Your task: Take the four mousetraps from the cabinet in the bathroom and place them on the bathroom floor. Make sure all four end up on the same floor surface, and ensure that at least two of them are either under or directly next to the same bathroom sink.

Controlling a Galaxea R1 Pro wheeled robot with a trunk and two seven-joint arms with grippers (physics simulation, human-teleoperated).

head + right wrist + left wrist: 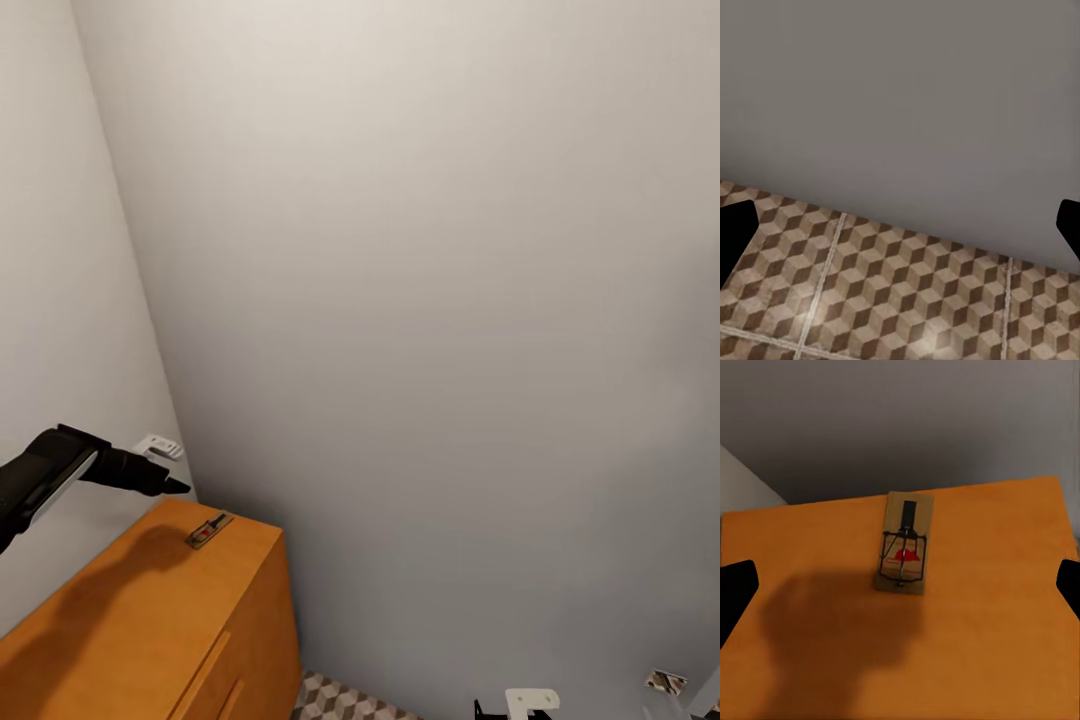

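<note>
Left gripper (pixel 168 486): seen in the head view at the lower left of the frame, dark and pointed toward the wall corner, hanging above the cabinet (pixel 140 620) top. In the left wrist view its two fingertips (pixel 735 589) sit at opposite edges of the frame, spread wide with nothing between them — released.

Mousetrap (pixel 209 530): one lies flat on the orange-brown cabinet top near the back corner, just below and right of the gripper tip in the head view. In the left wrist view the mousetrap (pixel 904 544) sits in the middle of the frame, a tan board with a dark wire frame and a red mark, clear of both fingers. The arm's shadow falls on the wood beside it.

Right gripper (pixel 900 225): in the right wrist view its dark fingertips stand at the far left and right edges — released, empty. Beyond them lies the bathroom floor (pixel 900 300) with its cube pattern, meeting a plain grey wall (pixel 900 90).

A strip of the same floor shows at the bottom edge of the head view, beside the cabinet.
</note>
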